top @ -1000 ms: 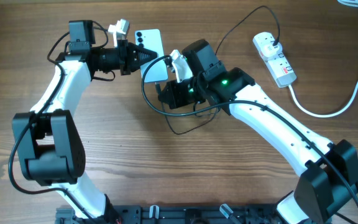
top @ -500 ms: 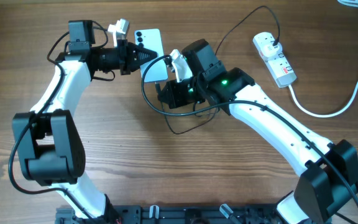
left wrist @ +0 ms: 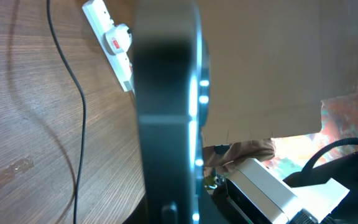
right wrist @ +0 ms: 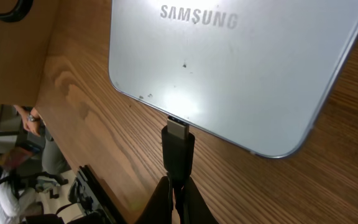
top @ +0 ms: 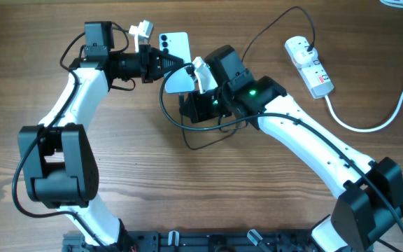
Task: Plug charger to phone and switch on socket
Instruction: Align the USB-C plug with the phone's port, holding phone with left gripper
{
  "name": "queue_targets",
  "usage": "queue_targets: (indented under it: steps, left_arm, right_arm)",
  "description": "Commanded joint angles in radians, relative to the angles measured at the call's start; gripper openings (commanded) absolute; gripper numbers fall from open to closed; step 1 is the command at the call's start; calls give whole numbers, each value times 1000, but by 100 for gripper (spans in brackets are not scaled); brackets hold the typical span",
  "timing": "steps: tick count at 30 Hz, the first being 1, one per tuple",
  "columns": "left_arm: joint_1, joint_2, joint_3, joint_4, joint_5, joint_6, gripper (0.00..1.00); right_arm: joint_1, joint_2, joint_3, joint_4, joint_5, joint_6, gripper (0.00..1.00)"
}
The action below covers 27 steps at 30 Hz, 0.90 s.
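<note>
My left gripper (top: 168, 64) is shut on the phone (top: 175, 47) and holds it tilted above the table, pale back with dark lenses facing up. In the left wrist view the phone (left wrist: 166, 93) shows edge-on. My right gripper (top: 191, 92) is shut on the charger plug (right wrist: 178, 152). The plug's metal tip meets the port in the bottom edge of the phone (right wrist: 229, 68). I cannot tell how deep it sits. The black charger cable (top: 208, 140) loops under my right wrist. The white socket (top: 310, 66) lies at the far right, also seen in the left wrist view (left wrist: 110, 40).
A thick white cord (top: 369, 122) runs from the socket off the right edge. The charger cable (top: 271, 28) arcs from the socket's plug toward the arms. The wooden table (top: 187, 196) shows bare in front.
My left arm has shifted slightly right, carrying the phone with it. My right arm has stayed in place, still holding the plug.
</note>
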Motion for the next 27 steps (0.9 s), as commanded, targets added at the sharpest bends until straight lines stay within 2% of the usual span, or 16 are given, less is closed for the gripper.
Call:
queue_targets:
  steps: [1,16,27]
  left_arm:
    - [4,-2,5,22,49,16,4]
    - [4,-2,5,43,47,17,4]
    - [-9,-2,5,37,50,75,4]
  right_arm:
    - [0,-5,14,-3,-13,-16,4]
    - [2,-5,14,-41,-25,-50,4]
    - [2,-5,14,-18,-24,-42,4]
